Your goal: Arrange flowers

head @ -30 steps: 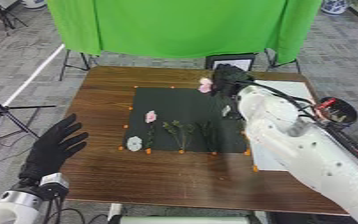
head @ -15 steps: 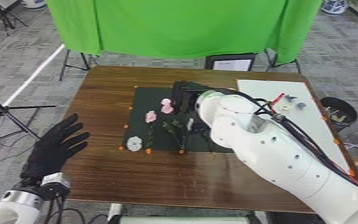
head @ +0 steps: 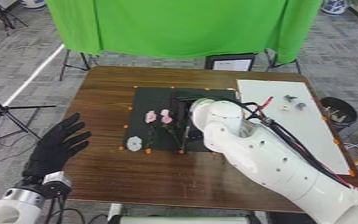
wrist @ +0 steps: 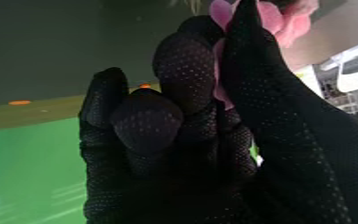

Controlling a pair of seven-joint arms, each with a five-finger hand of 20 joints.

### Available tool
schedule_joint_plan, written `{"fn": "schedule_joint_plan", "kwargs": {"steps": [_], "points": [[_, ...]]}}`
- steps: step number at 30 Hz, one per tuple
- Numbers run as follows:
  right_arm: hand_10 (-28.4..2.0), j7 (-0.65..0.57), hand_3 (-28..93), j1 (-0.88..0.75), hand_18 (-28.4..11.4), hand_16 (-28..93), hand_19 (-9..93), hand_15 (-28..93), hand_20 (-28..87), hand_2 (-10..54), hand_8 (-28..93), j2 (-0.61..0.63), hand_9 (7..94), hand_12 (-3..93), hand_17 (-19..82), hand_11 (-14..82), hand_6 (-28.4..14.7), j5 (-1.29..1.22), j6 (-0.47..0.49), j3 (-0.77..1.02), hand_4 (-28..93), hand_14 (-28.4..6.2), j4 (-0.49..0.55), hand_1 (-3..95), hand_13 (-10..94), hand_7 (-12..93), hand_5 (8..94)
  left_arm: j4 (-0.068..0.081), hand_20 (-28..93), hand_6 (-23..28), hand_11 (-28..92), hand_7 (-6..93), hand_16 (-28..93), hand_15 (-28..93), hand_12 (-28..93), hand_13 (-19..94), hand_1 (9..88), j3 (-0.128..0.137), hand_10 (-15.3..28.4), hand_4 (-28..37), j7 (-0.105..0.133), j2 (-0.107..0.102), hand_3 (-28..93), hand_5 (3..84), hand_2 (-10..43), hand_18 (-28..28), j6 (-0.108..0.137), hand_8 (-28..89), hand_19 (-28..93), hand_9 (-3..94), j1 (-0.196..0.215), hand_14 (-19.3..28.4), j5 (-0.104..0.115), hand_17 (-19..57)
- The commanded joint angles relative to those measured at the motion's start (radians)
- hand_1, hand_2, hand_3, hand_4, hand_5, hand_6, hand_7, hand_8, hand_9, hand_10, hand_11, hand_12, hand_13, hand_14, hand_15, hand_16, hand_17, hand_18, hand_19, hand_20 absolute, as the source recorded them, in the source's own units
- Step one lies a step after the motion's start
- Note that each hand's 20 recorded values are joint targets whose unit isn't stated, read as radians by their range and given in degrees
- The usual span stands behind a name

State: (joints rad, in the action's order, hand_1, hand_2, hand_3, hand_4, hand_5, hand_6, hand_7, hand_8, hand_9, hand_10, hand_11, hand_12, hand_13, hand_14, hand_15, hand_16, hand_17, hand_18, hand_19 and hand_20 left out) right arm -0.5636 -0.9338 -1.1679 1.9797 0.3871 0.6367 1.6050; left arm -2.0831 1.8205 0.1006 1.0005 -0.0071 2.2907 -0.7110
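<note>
Flower (wrist: pixel 293 24) in right hand (head: pixel 186 95)

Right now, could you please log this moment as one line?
right hand: pinching pink flower | place: above black mat | left hand: open, beside table

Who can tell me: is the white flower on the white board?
No, the white flower lies on the black sheet, near its lower left corner in the head view.

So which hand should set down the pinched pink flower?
Right, I'd say: the right hand pinches the pink flower over the dark mat; the left hand is open and empty by the table's left edge.
</note>
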Motion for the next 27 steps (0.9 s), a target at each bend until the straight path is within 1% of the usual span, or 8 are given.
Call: {"fn": "schedule_joint_plan", "kwargs": {"steps": [1, 4, 13, 18, 19, 21, 24, 27], "points": [[-7.1, -0.014, 88, 0.001, -20.4, 35, 79, 75, 39, -9.5, 2, -0.012, 83.7, 53.9, 26, 30.7, 0.3, 0.003, 0.023, 0.018, -20, -6.7, -0.004, 40.4, 72, 51, 68.6, 0.004, 10, 3.7, 19, 18.9, 0, 32, 17, 18, 25.2, 0.0, 11.5, -28.3, -0.013, -0.002, 72, 25.8, -1.6, 21.7, -0.013, -11, 40, 22.1, 0.002, 16.4, 0.0, -9.8], [-7.2, -0.013, 87, 0.001, -20.5, 35, 79, 75, 40, -9.5, 3, -0.014, 82.4, 53.9, 26, 30.9, 0.0, 0.006, 0.015, 0.021, -22, -6.7, -0.006, 39.5, 71, 49, 67.1, 0.005, 10, 3.7, 19, 19.0, 0, 32, 17, 18, 25.2, -0.001, 11.5, -28.3, -0.012, -0.003, 72, 25.8, -1.7, 21.7, -0.014, -11, 40, 22.1, 0.0, 16.4, 0.0, -9.8], [-9.3, -0.013, 86, 0.001, -21.0, 35, 78, 75, 41, -9.5, 4, -0.012, 76.3, 44.9, 25, 39.5, -0.5, 0.009, 0.019, 0.035, -24, -7.1, -0.004, 33.2, 68, 46, 64.1, 0.007, 10, 3.7, 19, 19.1, 0, 32, 17, 18, 25.4, -0.002, 11.5, -28.3, -0.011, -0.004, 71, 25.7, -1.6, 21.7, -0.013, -11, 40, 22.1, -0.004, 16.4, -0.001, -9.8], [-10.1, -0.015, 88, -0.001, -21.3, 35, 77, 75, 42, -9.5, 3, -0.008, 73.2, 41.1, 24, 41.7, -0.4, 0.019, 0.021, 0.054, -25, -7.5, 0.001, 30.3, 67, 42, 62.8, 0.006, 10, 3.8, 19, 19.1, 0, 32, 17, 18, 25.4, -0.001, 11.5, -28.3, -0.009, -0.002, 71, 25.8, -1.6, 21.7, -0.013, -11, 40, 22.1, -0.001, 16.4, -0.001, -9.8], [-10.4, -0.015, 88, -0.004, -21.4, 35, 77, 75, 42, -9.5, 2, -0.007, 72.3, 39.7, 24, 42.7, -0.5, 0.017, 0.017, 0.066, -24, -7.6, 0.004, 29.6, 67, 42, 62.3, 0.005, 10, 3.7, 19, 19.2, 0, 32, 17, 18, 25.4, 0.0, 11.5, -28.3, -0.011, -0.001, 71, 25.8, -1.6, 21.7, -0.012, -11, 40, 22.1, 0.0, 16.4, -0.001, -9.8], [-11.2, -0.019, 89, -0.008, -21.5, 35, 77, 75, 42, -9.5, -12, 0.001, 70.0, 34.2, 23, 45.5, -0.5, 0.008, -0.001, 0.092, -23, -8.1, 0.014, 27.0, 66, 41, 60.7, 0.003, 10, 3.7, 19, 19.2, 0, 32, 17, 18, 25.4, 0.002, 11.5, -28.3, -0.009, 0.001, 71, 25.8, -1.6, 21.7, -0.013, -11, 40, 22.1, 0.006, 16.4, -0.002, -9.8], [-12.3, -0.027, 89, -0.013, -22.4, 34, 76, 75, 43, -9.5, -16, 0.024, 65.0, 33.6, 22, 46.5, -2.0, -0.017, -0.046, 0.138, -22, -9.6, 0.026, 24.2, 63, 40, 55.9, 0.0, 10, 3.7, 19, 19.1, 0, 32, 17, 18, 25.4, 0.003, 11.6, -28.3, -0.008, 0.005, 71, 25.7, -1.5, 21.7, -0.008, -11, 40, 22.1, 0.008, 16.4, -0.001, -9.8], [-14.6, -0.039, 89, -0.015, -23.4, 32, 76, 75, 43, -9.3, -16, 0.079, 52.5, 34.5, 20, 49.7, -4.4, -0.006, -0.113, 0.16, -22, -12.2, 0.034, 21.3, 56, 38, 47.8, 0.001, 10, 3.7, 19, 19.1, 0, 32, 17, 18, 25.2, 0.005, 11.5, -28.3, -0.007, 0.008, 72, 25.7, -1.6, 21.7, -0.009, -11, 40, 22.1, 0.008, 16.4, -0.002, -9.8]]}}
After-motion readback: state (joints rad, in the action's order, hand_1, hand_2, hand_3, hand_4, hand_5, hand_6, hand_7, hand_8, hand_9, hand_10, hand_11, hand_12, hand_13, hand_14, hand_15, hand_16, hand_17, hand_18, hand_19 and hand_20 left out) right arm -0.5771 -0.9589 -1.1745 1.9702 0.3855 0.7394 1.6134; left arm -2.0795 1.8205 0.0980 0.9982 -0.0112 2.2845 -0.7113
